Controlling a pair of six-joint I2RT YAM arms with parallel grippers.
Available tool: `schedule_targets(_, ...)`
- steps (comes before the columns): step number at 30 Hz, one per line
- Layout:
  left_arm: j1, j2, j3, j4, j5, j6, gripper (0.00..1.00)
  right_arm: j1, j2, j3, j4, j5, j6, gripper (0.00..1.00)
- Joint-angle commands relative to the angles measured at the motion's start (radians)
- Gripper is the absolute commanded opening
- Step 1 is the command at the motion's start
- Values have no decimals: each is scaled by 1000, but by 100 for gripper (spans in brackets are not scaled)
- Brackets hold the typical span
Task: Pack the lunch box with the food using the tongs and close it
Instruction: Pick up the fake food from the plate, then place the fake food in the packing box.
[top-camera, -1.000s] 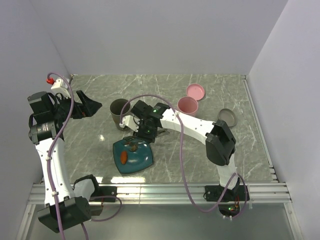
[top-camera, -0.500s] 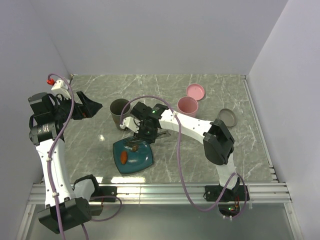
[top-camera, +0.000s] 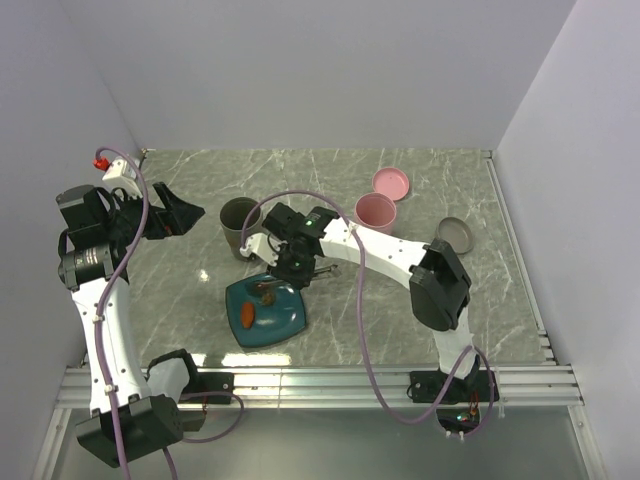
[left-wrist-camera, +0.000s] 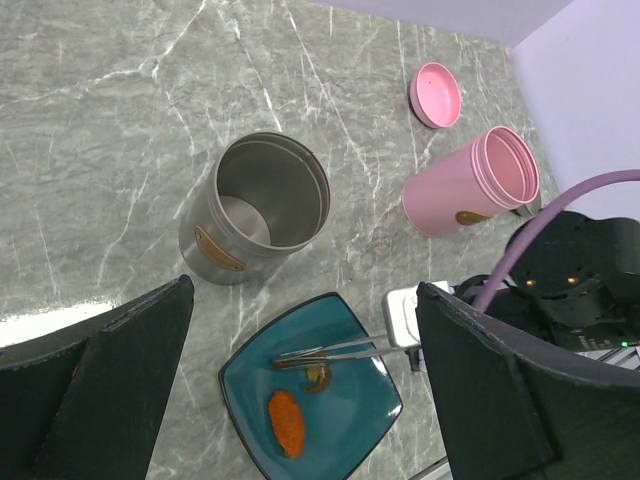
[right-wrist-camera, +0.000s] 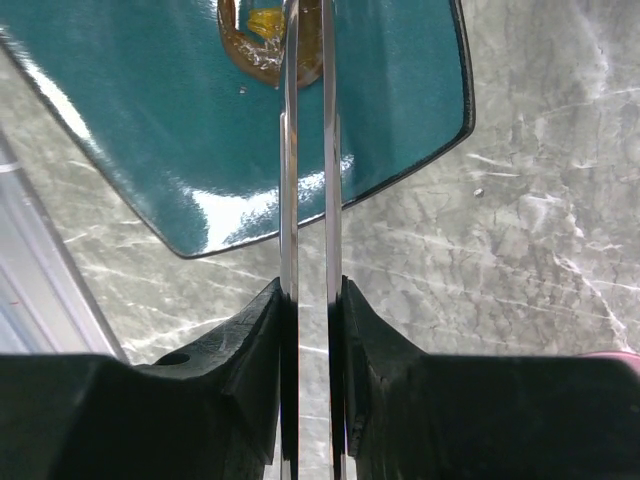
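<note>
Altogether one plate (left-wrist-camera: 352, 425) holds one orange piece (left-wrist-camera: 286, 422) and one brown piece (left-wrist-camera: 318, 377).

The right gripper (right-wrist-camera: 310, 325) has squeezed tighter on the tongs (right-wrist-camera: 308, 150), bringing the two silver arms closer until they run almost parallel with only a thin gap between them. It has also edged slightly over the teal plate (right-wrist-camera: 120, 120), so the brown piece (right-wrist-camera: 262, 40) now lies at the tong tips.
</note>
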Motion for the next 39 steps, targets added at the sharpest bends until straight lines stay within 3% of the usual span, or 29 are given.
schedule_targets(1, 3, -5, 20, 31, 12, 15, 99, 1, -99, 35, -4, -34, 22, 0)
schedule_targets(10, 3, 16, 33, 8, 29, 38, 99, -48, -189, 52, -4, -94, 47, 0)
schedule_targets(15, 3, 29, 37, 26, 69, 30, 99, -140, -193, 187, -15, -138, 55, 0)
schedule_targets(19, 3, 19, 9, 61, 57, 10, 99, -177, -170, 391, -61, -184, 65, 0)
schedule_targets(27, 3, 19, -8, 109, 35, -62, 99, -200, -70, 540, 37, -91, 99, 0)
schedule_targets(39, 3, 18, -8, 156, 11, -109, 99, -211, 33, 551, 175, -89, 160, 0)
